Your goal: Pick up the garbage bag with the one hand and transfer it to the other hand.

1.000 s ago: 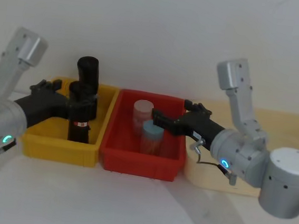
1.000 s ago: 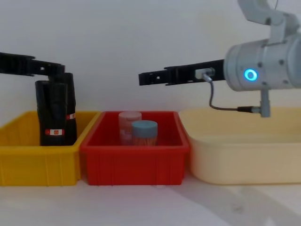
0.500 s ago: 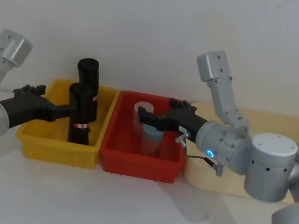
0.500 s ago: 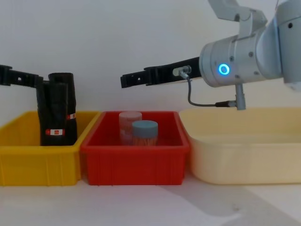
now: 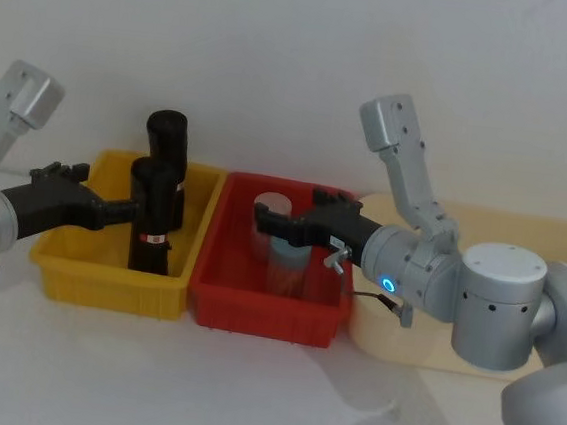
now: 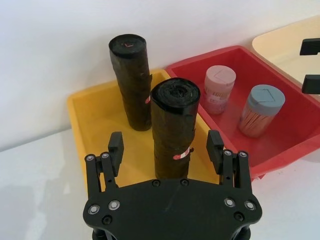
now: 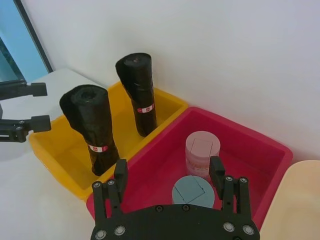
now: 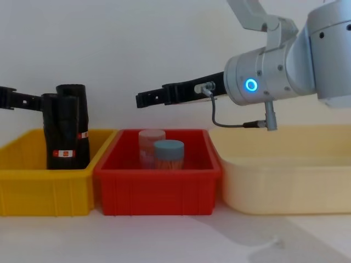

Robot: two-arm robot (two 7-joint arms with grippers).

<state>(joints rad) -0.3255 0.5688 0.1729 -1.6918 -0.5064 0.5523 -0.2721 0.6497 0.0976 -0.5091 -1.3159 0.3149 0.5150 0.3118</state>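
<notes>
My left gripper [image 6: 165,145] hung wide open, holding nothing, just beside the nearer garbage bag roll [image 5: 154,215], which stood upright in the yellow bin [image 5: 106,281] near a second roll [image 5: 166,136]. My right gripper [image 7: 168,174], also open and empty, hovered above the jars [image 8: 168,153] in the red bin [image 5: 263,316].

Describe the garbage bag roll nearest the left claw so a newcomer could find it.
Find the yellow bin, leftmost of three. Two black rolls stand upright inside; pick the front roll, facing the open left claw, not the back roll.
</notes>
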